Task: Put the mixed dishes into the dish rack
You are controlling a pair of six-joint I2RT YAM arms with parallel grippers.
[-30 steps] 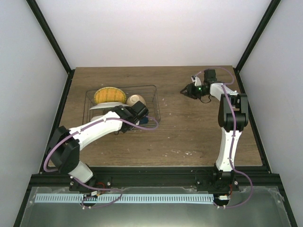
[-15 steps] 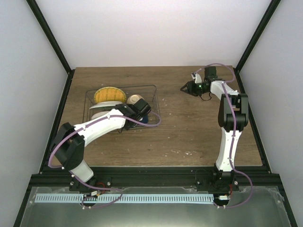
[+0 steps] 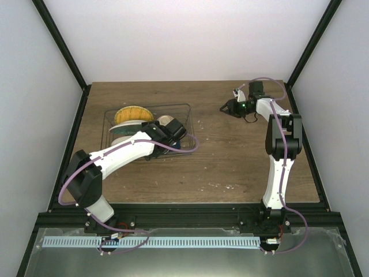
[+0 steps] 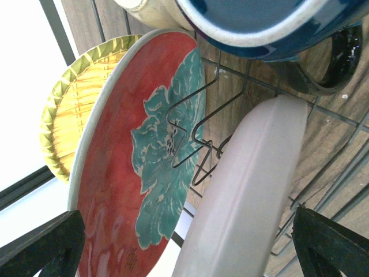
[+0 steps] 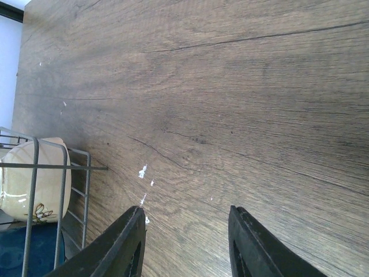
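The dish rack [image 3: 173,105] sits on the left half of the table [image 3: 230,161], nearer the far edge than the near one, and all five dishes are inside it. The yellow-orange grid-patterned plate [image 4: 66,130] stands on edge at the rack's far-left end. The red plate with teal flower [image 4: 144,173] stands just beside it, its face turned to the left wrist camera with a bent wire divider crossing in front of it. The translucent pale whitish plate [image 4: 248,196] stands next in line, also on edge, on the other side of that divider. Toward the rack's right end the small cream bowl [image 3: 167,120] rests against the wires, and the dark blue mug [image 4: 259,23] lies just beside it; from above the mug is hidden under the arm. The left gripper [image 3: 173,134] hovers over the right part of the rack, its fingers [image 4: 43,248] spread wide and holding nothing. The right gripper [image 3: 225,108] is well apart from the rack, near the table's far-right corner, pointing toward the left edge. Its fingers [image 5: 124,248] are parted over bare wood, with nothing between them.
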